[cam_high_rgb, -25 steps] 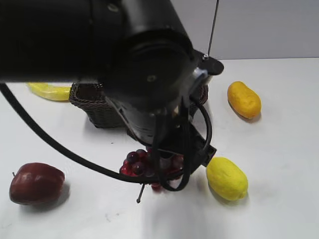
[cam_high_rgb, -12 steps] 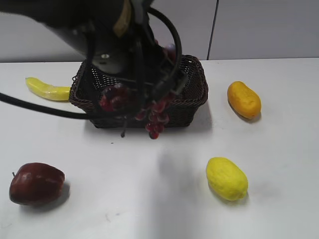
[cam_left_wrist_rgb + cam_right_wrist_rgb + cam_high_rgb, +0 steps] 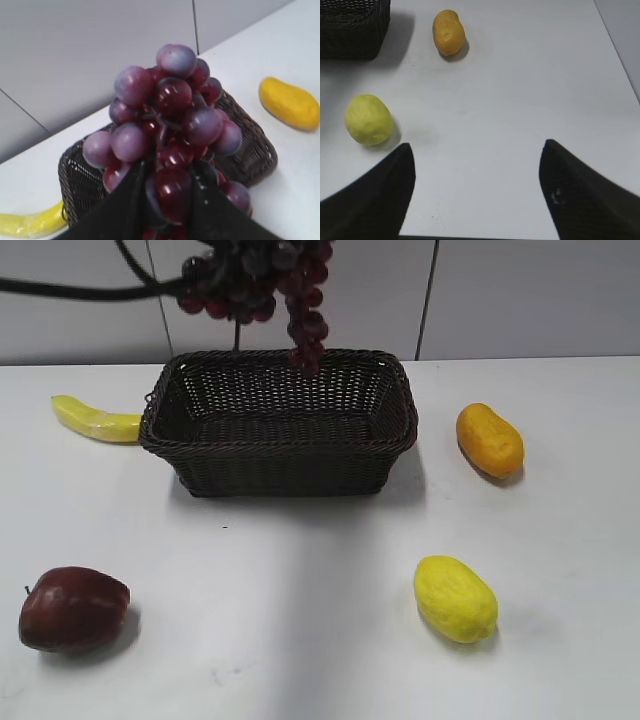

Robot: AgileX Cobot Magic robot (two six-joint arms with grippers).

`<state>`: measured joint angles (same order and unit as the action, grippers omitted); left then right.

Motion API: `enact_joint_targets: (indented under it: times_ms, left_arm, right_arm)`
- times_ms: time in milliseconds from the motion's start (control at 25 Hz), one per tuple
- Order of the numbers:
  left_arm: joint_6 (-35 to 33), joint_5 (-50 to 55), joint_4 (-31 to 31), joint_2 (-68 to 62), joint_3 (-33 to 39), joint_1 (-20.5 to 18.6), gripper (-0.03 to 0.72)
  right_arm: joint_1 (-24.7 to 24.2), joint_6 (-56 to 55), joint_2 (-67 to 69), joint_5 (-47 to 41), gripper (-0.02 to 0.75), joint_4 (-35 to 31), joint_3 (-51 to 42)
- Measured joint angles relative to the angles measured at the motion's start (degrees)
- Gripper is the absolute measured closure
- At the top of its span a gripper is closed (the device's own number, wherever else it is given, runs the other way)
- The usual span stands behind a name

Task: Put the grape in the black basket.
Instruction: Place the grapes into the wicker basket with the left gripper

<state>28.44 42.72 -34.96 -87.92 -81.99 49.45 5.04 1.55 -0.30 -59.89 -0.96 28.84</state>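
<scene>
The left gripper (image 3: 167,192) pinches the grape (image 3: 170,125) in its jaws above the black basket (image 3: 280,430). The right gripper (image 3: 477,192) hangs over the table (image 3: 520,90), jaws spread.

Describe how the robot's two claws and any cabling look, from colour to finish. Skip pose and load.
The left claw has two matte black fingers, broad at the base and narrowing toward the tips. The right claw has two similar black fingers, wedge-shaped and pointed, with a faintly speckled matte finish and a small pale scuff on one. A thin black cable crosses the exterior view's top left. No markings are legible.
</scene>
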Motion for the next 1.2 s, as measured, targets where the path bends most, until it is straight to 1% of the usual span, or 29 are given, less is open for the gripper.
enact_joint_targets:
  times_ms: [160, 240, 360, 560, 680, 880, 920, 1000, 1120, 1200]
  left_arm:
    - [0.0, -4.5, 0.1, -2.4, -1.7, -5.9, 0.502]
    - [0.0, -5.8, 0.1, -4.2, -1.7, -7.9, 0.503]
    - [0.0, -6.6, 0.1, -7.6, -1.7, -9.9, 0.506]
    - [0.0, -6.3, 0.9, -14.0, -1.7, -10.2, 0.506]
    - [0.0, -4.8, 3.3, -17.5, -1.7, -10.2, 0.506]
    - [0.0, 0.8, 7.6, -23.0, -1.8, -10.2, 0.496]
    - [0.0, 1.5, 8.0, -23.8, -1.8, -10.2, 0.468]
    - [0.0, 2.1, 8.6, -24.6, -2.0, -10.3, 0.375]
    - [0.0, 2.9, 9.3, -24.6, -2.6, -10.3, 0.18]
    - [0.0, 4.5, 9.7, -24.6, -3.9, -10.3, 0.112]
  right_arm:
    - [0.0, 0.0, 0.0, 0.0, 0.153, 0.0, 0.0]
    - [0.0, 0.0, 0.0, 0.0, 0.153, 0.0, 0.0]
    - [0.0, 0.0, 0.0, 0.0, 0.153, 0.0, 0.0]
    - [0.0, 0.0, 0.0, 0.0, 0.153, 0.0, 0.0]
    - [0.0, 0.0, 0.0, 0.0, 0.152, 0.0, 0.0]
    - [0.0, 0.0, 0.0, 0.0, 0.152, 0.0, 0.0]
    - [0.0, 0.0, 0.0, 0.0, 0.152, 0.0, 0.0]
    - [0.0, 0.0, 0.0, 0.0, 0.152, 0.0, 0.0]
    - [0.0, 0.0, 0.0, 0.0, 0.153, 0.0, 0.0]
    - [0.0, 0.0, 0.0, 0.0, 0.153, 0.0, 0.0]
